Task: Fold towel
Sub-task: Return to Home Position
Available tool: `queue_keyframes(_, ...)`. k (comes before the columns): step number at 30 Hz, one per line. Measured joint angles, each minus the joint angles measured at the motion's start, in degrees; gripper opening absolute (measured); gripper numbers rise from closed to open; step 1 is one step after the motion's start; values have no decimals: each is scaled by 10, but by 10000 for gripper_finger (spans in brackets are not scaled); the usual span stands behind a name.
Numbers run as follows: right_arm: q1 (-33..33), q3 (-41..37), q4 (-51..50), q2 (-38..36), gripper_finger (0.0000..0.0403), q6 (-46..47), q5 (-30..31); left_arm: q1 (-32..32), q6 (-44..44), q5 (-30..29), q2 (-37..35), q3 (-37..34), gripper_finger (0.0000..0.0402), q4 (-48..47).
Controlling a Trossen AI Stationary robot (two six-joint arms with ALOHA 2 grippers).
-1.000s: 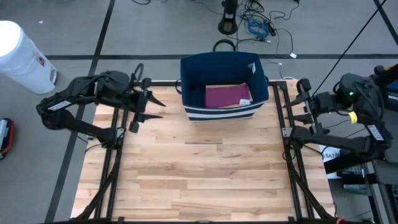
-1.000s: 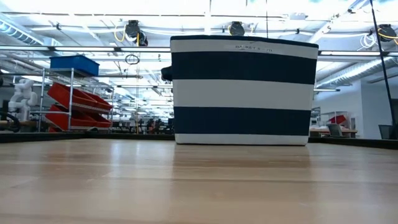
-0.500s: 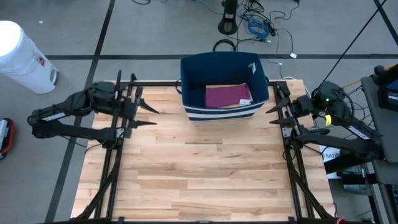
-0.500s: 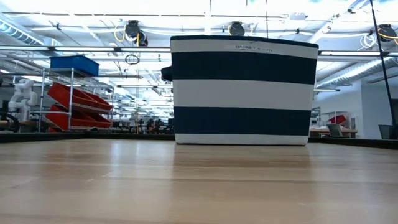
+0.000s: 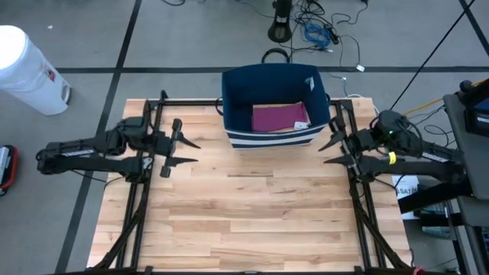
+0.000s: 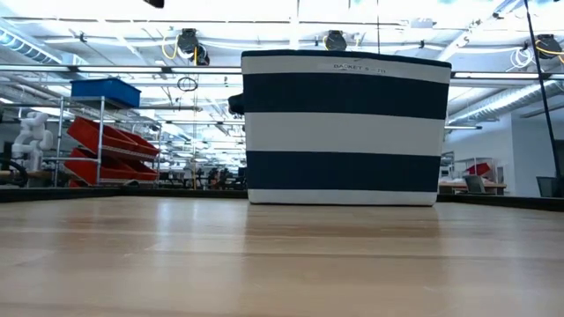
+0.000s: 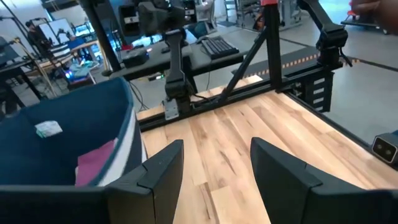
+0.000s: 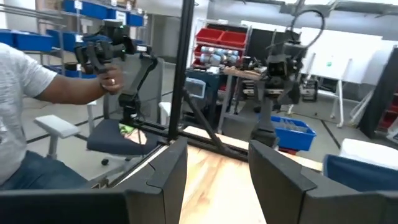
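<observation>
A folded magenta towel (image 5: 280, 117) lies flat on the bottom of the navy and white striped basket (image 5: 233, 99) at the table's far middle. In the left wrist view the towel (image 7: 96, 165) shows inside the basket (image 7: 74, 118). My left gripper (image 5: 195, 152) hovers open over the table's left part, pointing toward the right, beside the basket's left near corner. My right gripper (image 5: 325, 153) hovers open at the table's right edge, pointing left, beside the basket's right near corner. Nothing is between either pair of fingers (image 7: 165, 171) (image 8: 165, 171).
Bare wooden tabletop (image 5: 252, 214) spreads in front of the basket. Black frame rails (image 5: 141, 191) (image 5: 359, 198) run along both sides. A white bin (image 5: 27, 69) stands on the floor at the far left. A person (image 8: 28, 93) sits beyond the table in the right wrist view.
Both arms have come down and drawn in. My left gripper has sunk and shifted toward the near edge; my right gripper has sunk and moved toward the table's left and near edge. Both have tipped up to point level. The towel has stayed in the basket.
</observation>
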Motion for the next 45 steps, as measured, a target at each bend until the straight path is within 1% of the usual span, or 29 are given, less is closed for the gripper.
queue_keyframes(6, 37, -54, 73, 0, 155, -6, 4, 0, -15, 9, -18, -69, 192, 70)
queue_keyframes(11, 55, -106, 150, 0, 155, -21, 44, 0, -29, 15, -32, -128, 192, 152)
queue_keyframes(13, 57, -124, 176, 0, 155, -24, 46, 0, -34, 15, -33, -151, 192, 180)
queue_keyframes(18, 57, -151, 191, 0, 155, -30, 46, 0, -44, 15, -32, -200, 192, 223)
queue_keyframes(22, 57, -176, 228, 0, 155, -34, 46, 0, -49, 15, -32, -235, 192, 285)
queue_keyframes(27, 57, -222, 295, 0, 155, -49, 46, 1, -53, 15, -32, -244, 192, 291)
queue_keyframes(32, 57, -269, 350, -2, 155, -50, 46, 3, -56, 14, -32, -244, 192, 269)
queue_keyframes(35, 57, -295, 383, -3, 155, -50, 46, 17, -56, 12, -32, -244, 192, 251)
queue_keyframes(38, 54, -310, 391, -11, 155, -55, 46, 34, -58, 21, -32, -249, 192, 251)
queue_keyframes(41, 47, -322, 391, -24, 155, -56, 46, 52, -74, 37, -33, -278, 192, 296)
queue_keyframes(45, 33, -338, 391, -50, 155, -56, 46, 83, -103, 38, -39, -344, 192, 385)
